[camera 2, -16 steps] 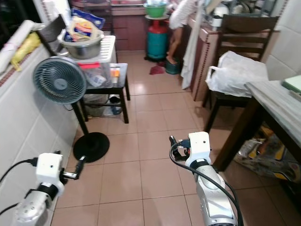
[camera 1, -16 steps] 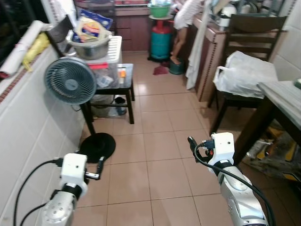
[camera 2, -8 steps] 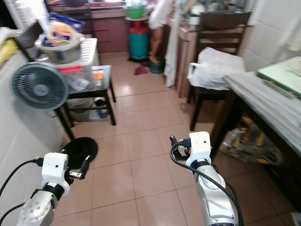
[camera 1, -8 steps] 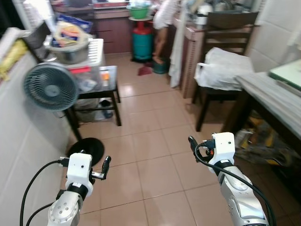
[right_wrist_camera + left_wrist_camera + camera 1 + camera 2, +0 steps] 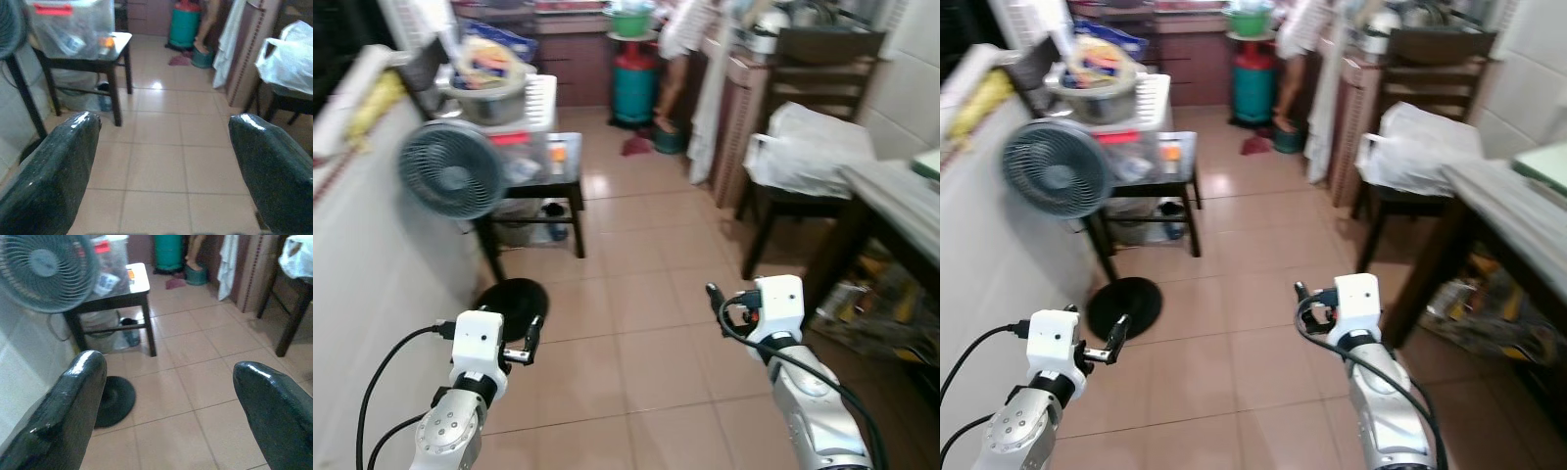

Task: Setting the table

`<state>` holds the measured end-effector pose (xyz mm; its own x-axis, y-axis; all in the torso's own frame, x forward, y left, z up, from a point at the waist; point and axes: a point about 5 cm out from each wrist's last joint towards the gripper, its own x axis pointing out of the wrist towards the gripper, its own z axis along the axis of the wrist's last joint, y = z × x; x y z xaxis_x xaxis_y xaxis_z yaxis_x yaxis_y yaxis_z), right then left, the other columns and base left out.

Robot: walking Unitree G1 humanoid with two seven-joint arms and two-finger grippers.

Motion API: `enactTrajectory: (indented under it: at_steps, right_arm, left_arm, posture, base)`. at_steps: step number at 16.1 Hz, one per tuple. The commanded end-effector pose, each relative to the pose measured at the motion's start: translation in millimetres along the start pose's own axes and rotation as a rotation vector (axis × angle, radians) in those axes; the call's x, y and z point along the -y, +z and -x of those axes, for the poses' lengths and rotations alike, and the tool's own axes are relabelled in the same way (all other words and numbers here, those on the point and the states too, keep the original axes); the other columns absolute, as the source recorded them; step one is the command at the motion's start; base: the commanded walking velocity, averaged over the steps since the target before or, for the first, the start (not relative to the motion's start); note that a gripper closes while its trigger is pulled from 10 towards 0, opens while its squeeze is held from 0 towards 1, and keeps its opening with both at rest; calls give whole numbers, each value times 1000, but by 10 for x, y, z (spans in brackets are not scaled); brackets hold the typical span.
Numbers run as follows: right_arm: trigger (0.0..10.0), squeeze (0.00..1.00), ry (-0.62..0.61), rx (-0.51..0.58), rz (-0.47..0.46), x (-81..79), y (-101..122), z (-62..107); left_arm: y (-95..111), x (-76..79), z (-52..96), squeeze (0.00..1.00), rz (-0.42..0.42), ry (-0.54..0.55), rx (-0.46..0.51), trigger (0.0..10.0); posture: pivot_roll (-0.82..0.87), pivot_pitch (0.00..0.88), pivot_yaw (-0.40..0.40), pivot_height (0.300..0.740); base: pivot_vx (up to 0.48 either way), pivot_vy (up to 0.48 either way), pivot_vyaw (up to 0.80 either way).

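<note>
A grey-topped dining table (image 5: 904, 194) stands at the right edge, with a pale green item (image 5: 1549, 160) on it. My left gripper (image 5: 532, 332) is held at about table height over the tiled floor, open and empty; in the left wrist view its fingers (image 5: 80, 382) stand wide apart. My right gripper (image 5: 713, 294) is raised in front of me, short of the table's near corner, also open and empty, with its fingers (image 5: 73, 142) spread in the right wrist view.
A dark chair carrying a white plastic bag (image 5: 815, 147) stands beside the table. A standing fan (image 5: 450, 174) and a small black side table (image 5: 556, 168) line the white wall on the left. A teal gas cylinder (image 5: 635, 86) and a person (image 5: 682, 39) are at the back.
The camera has swung back to the left, so the fan sits nearer the middle and the table nearer the right edge. Both arms keep their pose, grippers still open.
</note>
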<state>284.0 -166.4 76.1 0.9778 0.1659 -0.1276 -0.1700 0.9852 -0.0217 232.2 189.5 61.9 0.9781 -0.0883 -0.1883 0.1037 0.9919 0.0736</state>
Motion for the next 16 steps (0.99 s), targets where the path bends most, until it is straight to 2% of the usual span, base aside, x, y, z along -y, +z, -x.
enactTrajectory:
  at_steps: [1, 11, 16]
  right_arm:
    - [10000, 0, -2, -1, -2, 7, -6, -1]
    - [10000, 0, 1, -4, -5, -16, -14, -11]
    - [10000, 0, -5, -4, -8, -17, -19, -17]
  left_arm:
    - [15, -43, -4, 0, -1, 16, 0, 10000]
    - [-10, -68, 21, 0, -13, 27, -18, 10000]
    - [49, -10, 7, 0, -20, 0, 12, 10000]
  posture:
    - [-137, 0, 48, 740]
    - [-126, 0, 53, 740]
    - [-123, 0, 60, 740]
  base:
    - [0, 386, 0]
    - [0, 417, 0]
    - [0, 59, 0]
